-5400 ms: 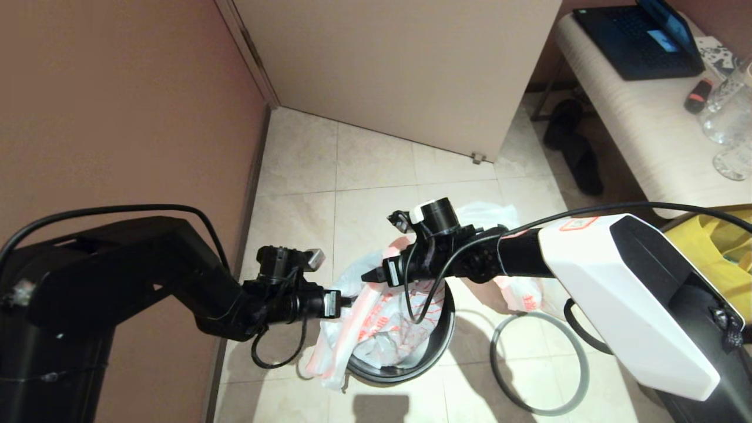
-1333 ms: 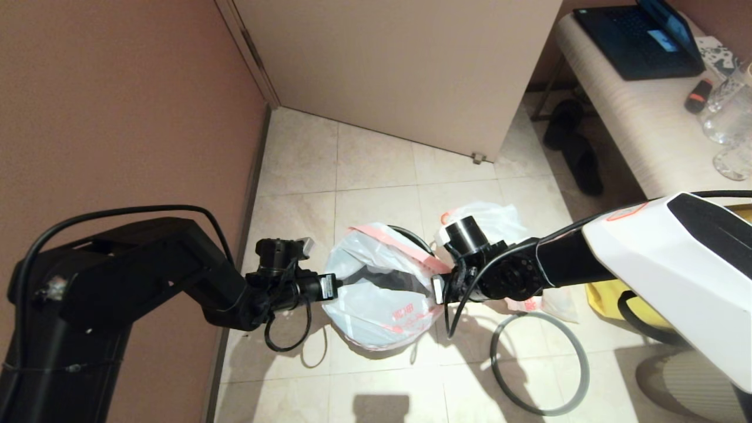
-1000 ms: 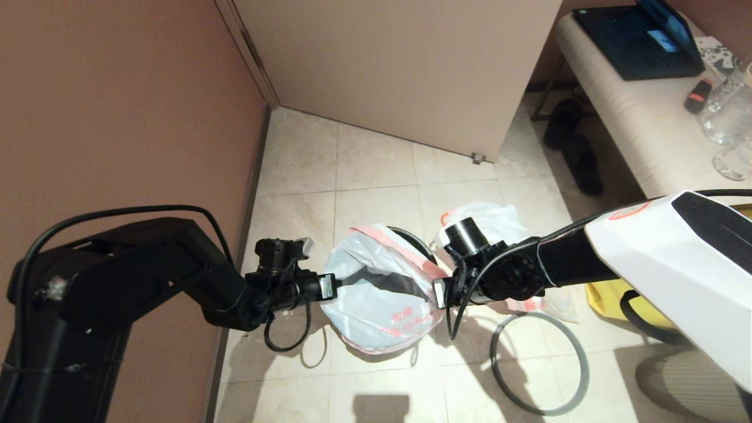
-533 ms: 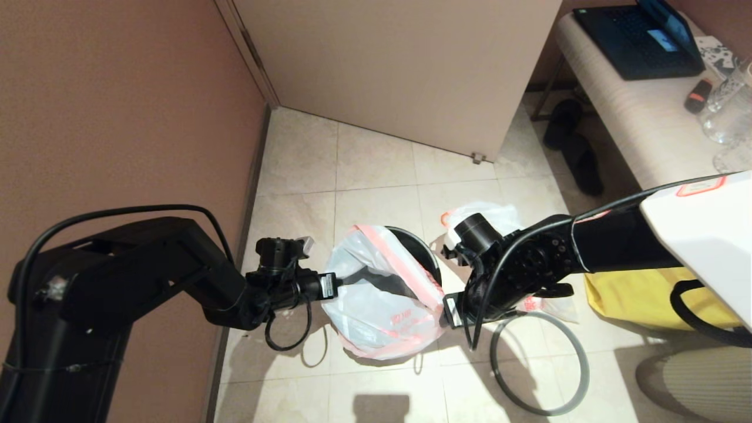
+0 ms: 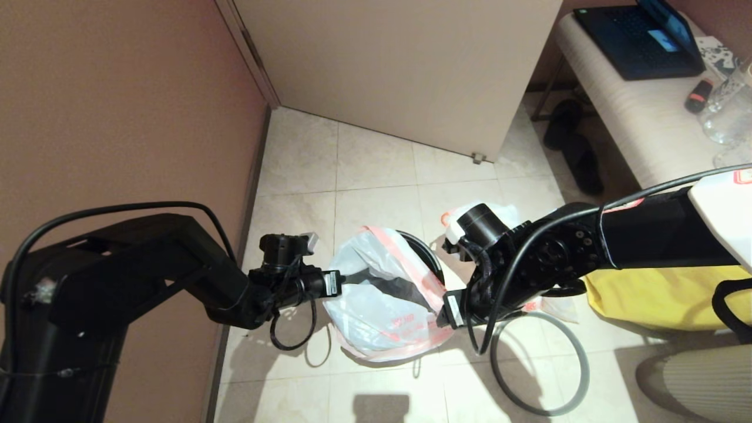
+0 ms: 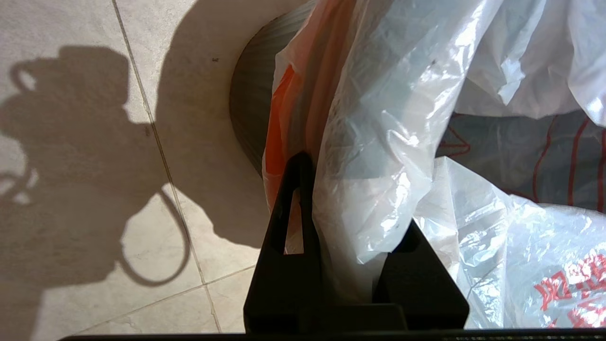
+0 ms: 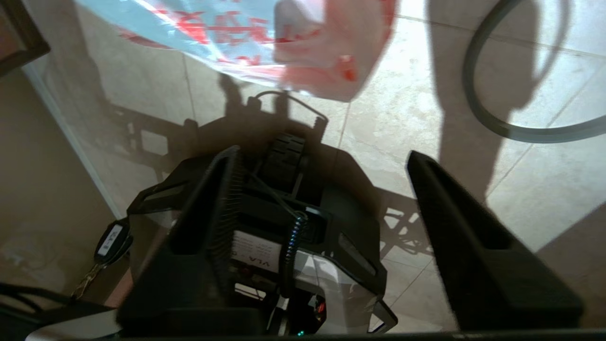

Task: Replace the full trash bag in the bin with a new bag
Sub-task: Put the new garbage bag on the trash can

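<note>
Beige glazed floor tiles [image 5: 376, 158] run to a plain wall and door panel in the head view. From there I see the bin [image 5: 424, 254], a round black bucket, with the new bag [image 5: 376, 305], thin crinkled translucent film with a pink band, draped over its mouth and down its near side. My left gripper [image 5: 342, 281] meets the bag's left edge; my right gripper [image 5: 445, 310] sits just beside its right edge. Behind the right arm lies the full trash bag [image 5: 499, 214], lumpy and white, and a loose grey hoop [image 5: 578, 352] lies flat on the tiles near a yellow tote [image 5: 658, 296]. My left wrist view adds what the head view hides: the fingers [image 6: 293, 213] are pinched on a gathered fold of the new bag [image 6: 378, 156], against the bin's ribbed wall [image 6: 248, 104]. My right wrist view shows the fingers [image 7: 454, 227] spread wide with nothing between them, the bag [image 7: 265, 38] hanging clear beyond.
</note>
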Available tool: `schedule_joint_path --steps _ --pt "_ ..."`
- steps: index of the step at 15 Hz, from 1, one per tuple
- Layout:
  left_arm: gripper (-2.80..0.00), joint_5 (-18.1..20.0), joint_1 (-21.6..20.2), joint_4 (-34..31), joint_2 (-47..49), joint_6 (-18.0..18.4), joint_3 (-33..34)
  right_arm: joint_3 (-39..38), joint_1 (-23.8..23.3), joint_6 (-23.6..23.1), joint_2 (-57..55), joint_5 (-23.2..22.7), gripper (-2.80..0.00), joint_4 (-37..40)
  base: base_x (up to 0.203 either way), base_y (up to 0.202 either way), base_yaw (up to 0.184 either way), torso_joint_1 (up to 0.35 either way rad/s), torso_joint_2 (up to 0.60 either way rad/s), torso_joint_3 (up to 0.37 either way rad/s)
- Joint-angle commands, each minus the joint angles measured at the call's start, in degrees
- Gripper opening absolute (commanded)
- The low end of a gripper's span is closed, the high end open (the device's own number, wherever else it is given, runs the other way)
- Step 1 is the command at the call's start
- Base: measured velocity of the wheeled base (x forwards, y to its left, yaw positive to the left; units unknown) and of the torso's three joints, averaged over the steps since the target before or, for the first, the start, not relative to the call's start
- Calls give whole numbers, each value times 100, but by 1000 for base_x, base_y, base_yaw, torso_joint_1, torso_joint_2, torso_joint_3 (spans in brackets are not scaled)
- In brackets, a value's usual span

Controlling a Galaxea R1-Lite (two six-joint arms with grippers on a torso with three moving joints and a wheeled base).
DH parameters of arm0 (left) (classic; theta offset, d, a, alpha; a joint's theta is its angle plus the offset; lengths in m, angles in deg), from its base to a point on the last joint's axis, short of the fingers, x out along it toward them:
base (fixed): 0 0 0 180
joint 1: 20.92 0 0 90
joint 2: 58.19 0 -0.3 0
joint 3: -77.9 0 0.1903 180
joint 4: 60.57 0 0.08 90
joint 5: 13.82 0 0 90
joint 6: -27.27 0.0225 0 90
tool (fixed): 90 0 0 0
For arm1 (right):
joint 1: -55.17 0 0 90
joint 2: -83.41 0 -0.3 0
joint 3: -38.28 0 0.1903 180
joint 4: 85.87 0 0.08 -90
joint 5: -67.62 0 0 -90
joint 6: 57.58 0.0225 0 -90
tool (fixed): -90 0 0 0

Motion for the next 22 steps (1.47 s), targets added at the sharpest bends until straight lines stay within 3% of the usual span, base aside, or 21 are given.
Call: schedule_joint_path --steps 1,3,7,14,18,22 --pt "-280 2 35 31 -18 -10 13 -51 213 94 51 -64 -280 4 0 0 0 0 0 0" --pt "-280 10 42 31 -36 -10 40 -60 319 92 -165 -302 -280 -35 0 0 0 0 0 0" --pt "-280 1 90 39 -1 -10 84 -72 132 83 -769 -355 -280 -719 0 0 0 0 0 0" --pt "-280 -113 0 83 210 137 1 -200 -16 137 -1290 -244 -280 -759 0 0 0 0 0 0" --pt "-280 -130 -26 75 193 139 13 26 -133 152 -1759 -97 -280 -1813 0 0 0 0 0 0" --pt "-280 -135 -26 75 206 148 13 43 -160 327 -1463 -62 -280 -1842 0 0 0 0 0 0"
